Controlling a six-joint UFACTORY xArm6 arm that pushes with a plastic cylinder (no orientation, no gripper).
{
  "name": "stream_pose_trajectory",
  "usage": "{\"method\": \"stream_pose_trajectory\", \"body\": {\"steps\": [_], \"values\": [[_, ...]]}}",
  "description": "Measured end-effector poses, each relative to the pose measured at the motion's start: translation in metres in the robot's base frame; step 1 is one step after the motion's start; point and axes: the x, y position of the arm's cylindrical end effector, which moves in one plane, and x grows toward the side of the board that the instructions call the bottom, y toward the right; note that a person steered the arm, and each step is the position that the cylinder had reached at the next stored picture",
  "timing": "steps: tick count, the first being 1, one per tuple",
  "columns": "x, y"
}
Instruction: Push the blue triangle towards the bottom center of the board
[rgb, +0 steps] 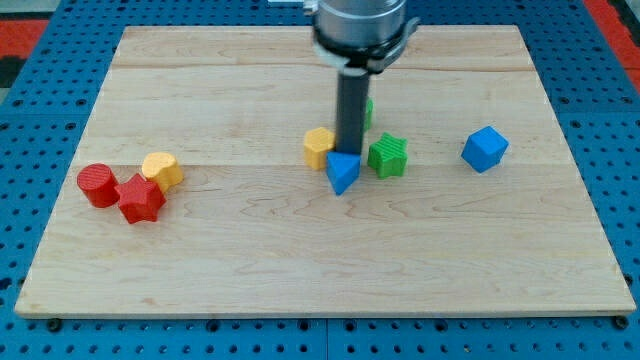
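The blue triangle (342, 172) lies near the middle of the wooden board (320, 260). My tip (350, 152) stands right at the triangle's upper edge, touching or nearly touching it. The rod rises straight up from there to the arm at the view's top. A yellow block (319, 147) sits just left of the rod. A green star-shaped block (388, 156) sits just right of it. Another green block (368, 110) is mostly hidden behind the rod.
A blue cube (485, 149) lies at the right. At the left, a red cylinder (98, 185), a red star-shaped block (141, 198) and a yellow block (162, 170) are clustered together. A blue pegboard surrounds the board.
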Motion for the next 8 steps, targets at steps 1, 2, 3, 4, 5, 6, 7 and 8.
{"method": "stream_pose_trajectory", "body": {"steps": [1, 2, 3, 4, 5, 6, 7, 8], "values": [[0.021, 0.000], [0.024, 0.006], [0.031, 0.007], [0.035, -0.034], [0.034, -0.089], [0.061, -0.044], [0.073, -0.001], [0.072, 0.006]]}}
